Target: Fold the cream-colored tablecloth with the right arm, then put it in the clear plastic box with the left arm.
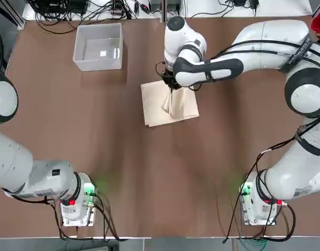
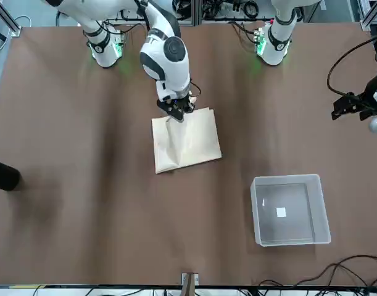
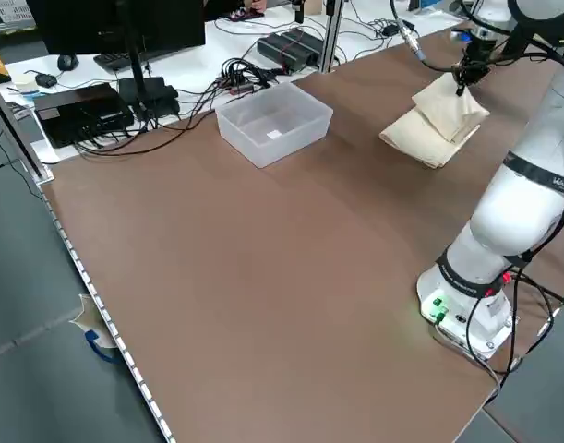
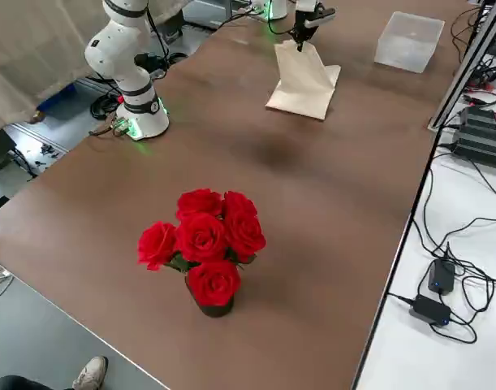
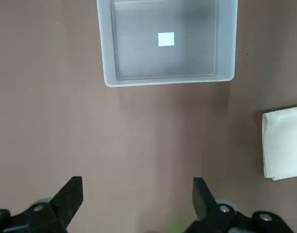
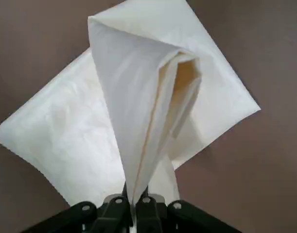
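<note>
Cream-colored tablecloth (image 6: pixel 133 87), layered and peaked, its raised fold pinched in the right hand's (image 6: pixel 133 196) closed fingers.

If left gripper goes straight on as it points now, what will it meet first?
Probably the tabletop: the open left gripper seems to point down at it, though the distance is unclear.

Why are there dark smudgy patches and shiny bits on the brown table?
Top view: a shadow beside the clear box, pale glare mid-table; front view: a soft dark patch by the black cylinder; left wrist view: shade along the cloth's edge.
</note>
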Available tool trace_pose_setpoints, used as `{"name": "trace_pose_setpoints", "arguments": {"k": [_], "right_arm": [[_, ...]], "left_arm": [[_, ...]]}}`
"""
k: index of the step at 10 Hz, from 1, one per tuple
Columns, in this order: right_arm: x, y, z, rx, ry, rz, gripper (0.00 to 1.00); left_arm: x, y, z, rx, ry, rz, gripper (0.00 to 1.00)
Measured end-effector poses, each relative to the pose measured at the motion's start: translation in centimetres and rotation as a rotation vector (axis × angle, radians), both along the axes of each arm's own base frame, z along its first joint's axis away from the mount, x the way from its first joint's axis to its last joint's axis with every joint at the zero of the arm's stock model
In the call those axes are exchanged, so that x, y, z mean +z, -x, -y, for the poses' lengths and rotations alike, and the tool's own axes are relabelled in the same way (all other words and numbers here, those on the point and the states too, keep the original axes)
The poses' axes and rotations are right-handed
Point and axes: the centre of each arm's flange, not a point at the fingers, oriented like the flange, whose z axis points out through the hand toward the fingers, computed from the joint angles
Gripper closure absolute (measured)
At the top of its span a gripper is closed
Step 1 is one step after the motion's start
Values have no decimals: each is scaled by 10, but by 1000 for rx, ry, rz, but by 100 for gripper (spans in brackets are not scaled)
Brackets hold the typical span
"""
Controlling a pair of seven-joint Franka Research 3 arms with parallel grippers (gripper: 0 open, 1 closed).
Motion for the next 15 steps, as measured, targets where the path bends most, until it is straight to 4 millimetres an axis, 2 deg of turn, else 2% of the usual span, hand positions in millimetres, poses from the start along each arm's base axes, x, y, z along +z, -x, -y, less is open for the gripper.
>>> {"name": "trace_pose_setpoints", "arguments": {"k": [2,5,9,10,14,15], "right_arm": [[-10,1,-2,-5,7,-6,96],[-12,-1,-2,-3,10,1,96],[-9,-7,-4,-12,-3,4,87],[-9,-11,-6,-16,-10,1,72],[-5,-20,-9,-27,-29,2,47],[-1,-24,-10,-34,-40,7,33]], "left_arm": [[0,0,0,1,0,0,0],[0,0,1,-2,0,0,0],[0,0,0,1,0,0,0],[0,0,-1,2,0,1,0],[3,0,-3,7,0,7,0],[4,0,-4,8,0,7,0]]}}
